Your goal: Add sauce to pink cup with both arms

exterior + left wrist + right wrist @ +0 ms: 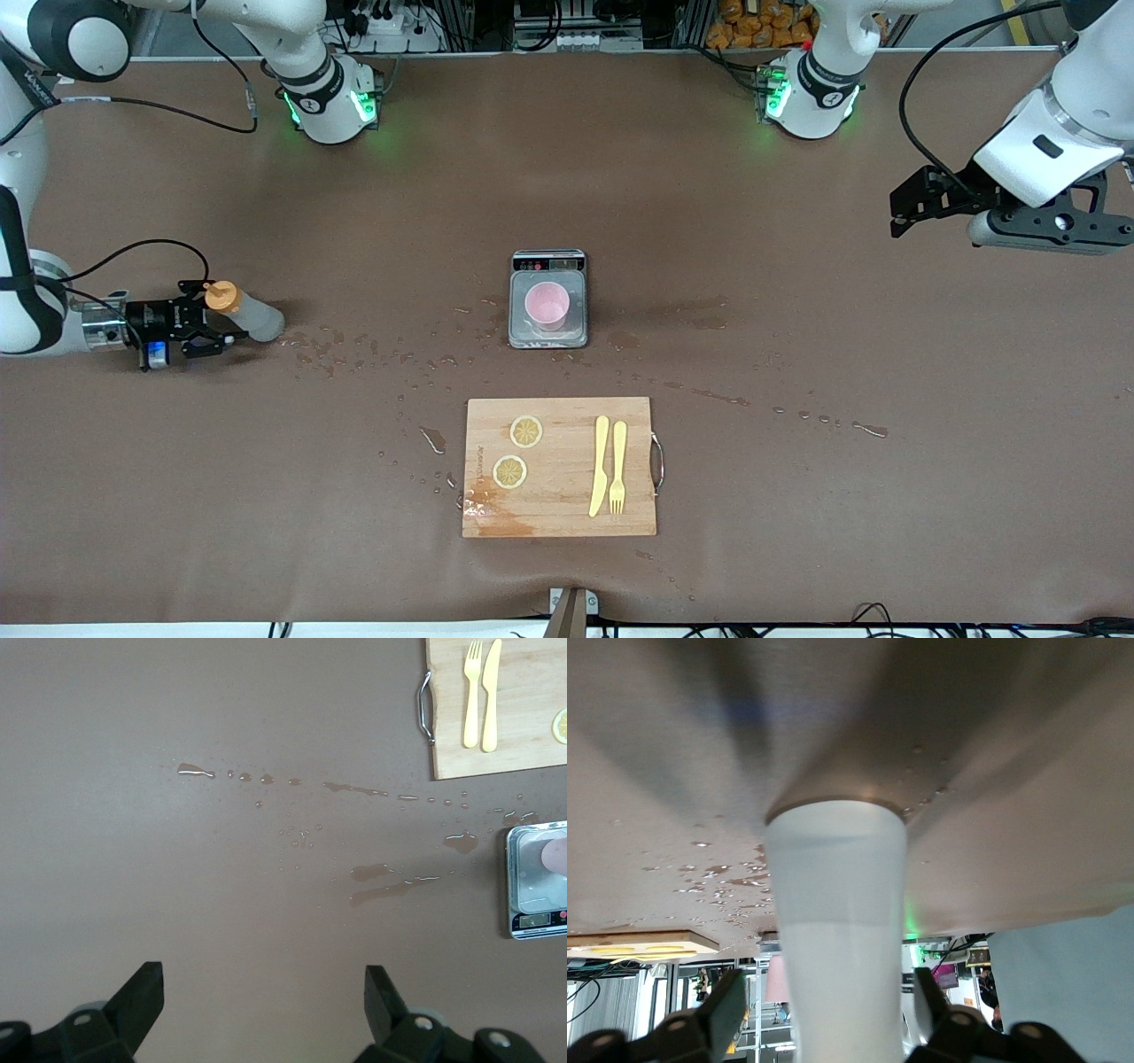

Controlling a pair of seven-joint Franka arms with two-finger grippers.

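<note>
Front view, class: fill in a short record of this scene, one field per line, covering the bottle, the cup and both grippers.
sauce bottle: standing on the table at the right arm's end
right gripper: around the bottle, fingers open
pink cup: upright on the grey scale, mid-table
left gripper: open, waiting in the air over the left arm's end
cutting board: nearer the camera than the scale
</note>
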